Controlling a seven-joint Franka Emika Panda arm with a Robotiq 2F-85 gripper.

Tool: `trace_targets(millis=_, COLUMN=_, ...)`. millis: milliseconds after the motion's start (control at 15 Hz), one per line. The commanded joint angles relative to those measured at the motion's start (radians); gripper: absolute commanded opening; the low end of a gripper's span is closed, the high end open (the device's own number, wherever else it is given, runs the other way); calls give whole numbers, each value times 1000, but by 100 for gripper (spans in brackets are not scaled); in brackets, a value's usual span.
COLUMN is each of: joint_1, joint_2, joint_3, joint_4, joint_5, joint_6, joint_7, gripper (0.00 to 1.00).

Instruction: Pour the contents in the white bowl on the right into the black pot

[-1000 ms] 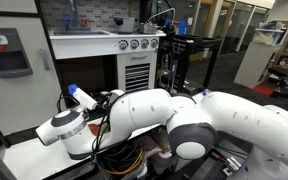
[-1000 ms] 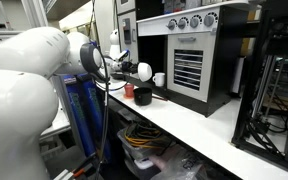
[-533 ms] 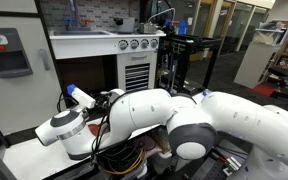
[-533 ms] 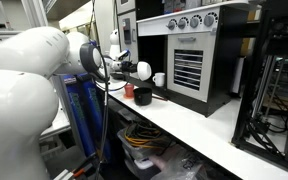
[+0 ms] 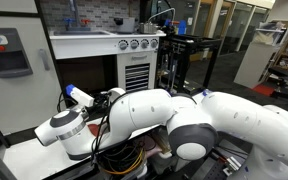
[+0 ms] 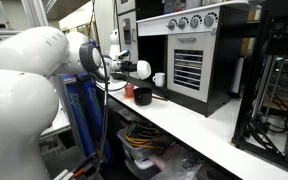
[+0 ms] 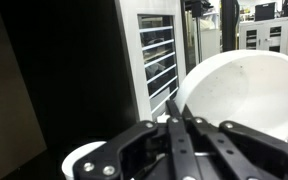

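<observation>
A white counter runs under a grey-fronted toy oven, with bins of cables and bags in front. Near its left end stand an orange cup and the black pot. Above them the gripper clamps the white bowl by its rim.

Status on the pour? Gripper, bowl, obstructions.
Gripper shut, apparently pinching the white bowl at its rim. Bowl's inside faces the wrist camera; contents not discernible. No black pot in wrist view. Close behind: oven front.
</observation>
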Motion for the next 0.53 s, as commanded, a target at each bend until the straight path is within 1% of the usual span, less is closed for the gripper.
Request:
trace_targets(millis=0, joint_1=10, joint_2=-24, joint_3=-16, joint_4=-27, joint_5=-15, joint_6=-7, joint_7=-51, gripper=1)
trace_targets(millis=67, joint_1=9, joint_2=-37, joint_3=-12, joint_4=-47, joint_5=-19, joint_6=-5, joint_7=-51, gripper=1)
trace_targets(millis=467, joint_1=9, joint_2=-46, joint_3=-18, joint_4=-60, joint_5=-46, joint_6=-4, joint_7=-92, gripper=1)
